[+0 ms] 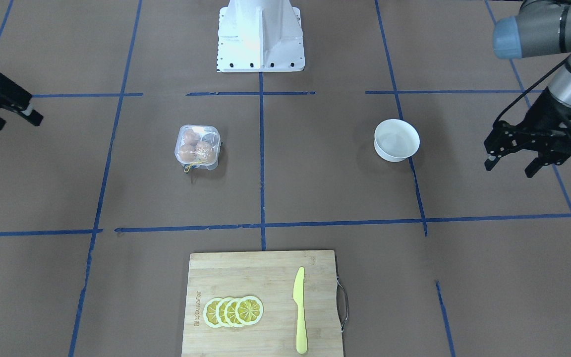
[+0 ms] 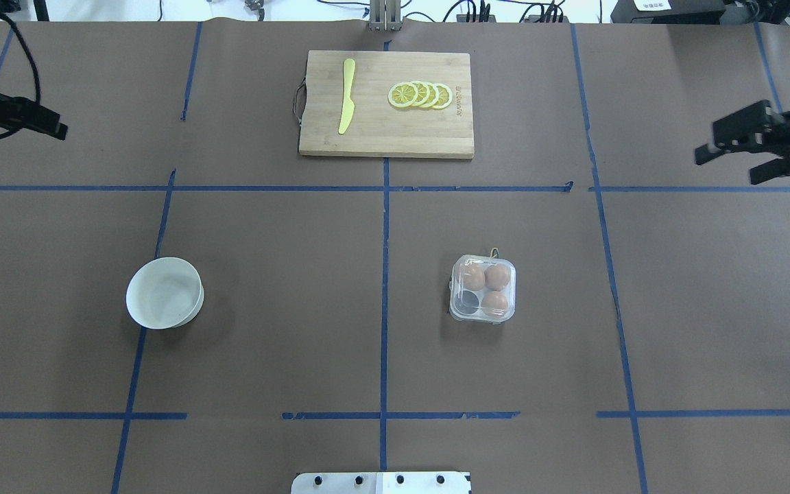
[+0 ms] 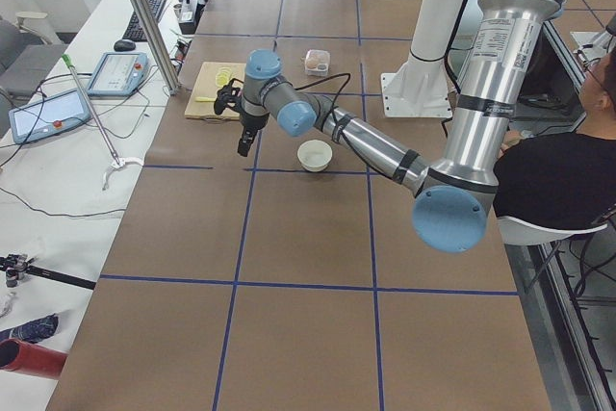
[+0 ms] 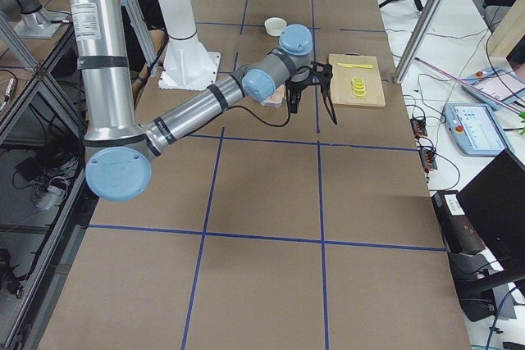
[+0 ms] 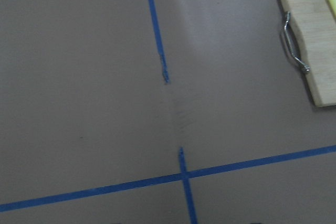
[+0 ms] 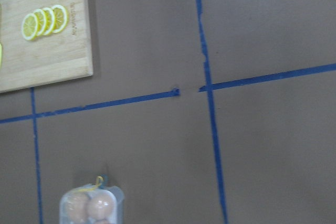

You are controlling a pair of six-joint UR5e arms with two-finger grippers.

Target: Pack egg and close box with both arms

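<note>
The clear box [image 2: 483, 288] stands on the table right of centre, also in the front view [image 1: 197, 147] and at the bottom of the right wrist view [image 6: 90, 207]. Its lid lies down over the cells, with yellow string at the far edge. Three tan eggs sit inside, one of them [image 2: 498, 276] at the far right; the fourth cell looks dark and empty. My left gripper [image 1: 509, 169] is open and empty, far out at the table's left side. My right gripper [image 2: 734, 165] is open and empty at the far right, well away from the box.
A round white bowl [image 2: 133, 302] stands left of centre. A wooden cutting board [image 2: 386, 134] lies at the far edge with lemon slices [image 2: 421, 95] and a yellow knife [image 2: 347, 96]. The white base block [image 1: 260, 44] is at the robot's side.
</note>
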